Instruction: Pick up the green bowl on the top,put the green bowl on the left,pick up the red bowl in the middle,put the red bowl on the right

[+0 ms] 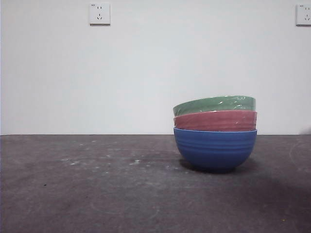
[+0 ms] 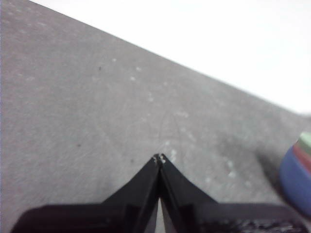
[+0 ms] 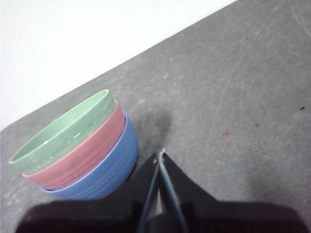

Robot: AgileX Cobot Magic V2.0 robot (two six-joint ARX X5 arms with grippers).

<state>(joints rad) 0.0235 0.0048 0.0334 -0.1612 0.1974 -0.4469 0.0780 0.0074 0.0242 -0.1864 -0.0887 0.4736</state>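
Observation:
The green bowl (image 1: 214, 104) sits on top of a stack, nested in the red bowl (image 1: 215, 121), which is nested in a blue bowl (image 1: 215, 148). The stack stands right of centre on the table. In the right wrist view the green bowl (image 3: 60, 131), red bowl (image 3: 80, 158) and blue bowl (image 3: 99, 177) lie close beside my right gripper (image 3: 160, 154), which is shut and empty. My left gripper (image 2: 159, 158) is shut and empty over bare table, with the stack's edge (image 2: 299, 177) at the picture's border. Neither gripper shows in the front view.
The dark grey table (image 1: 97, 194) has pale scuff marks. A white wall stands behind it with a socket (image 1: 99, 13) at upper left and another socket (image 1: 303, 14) at upper right.

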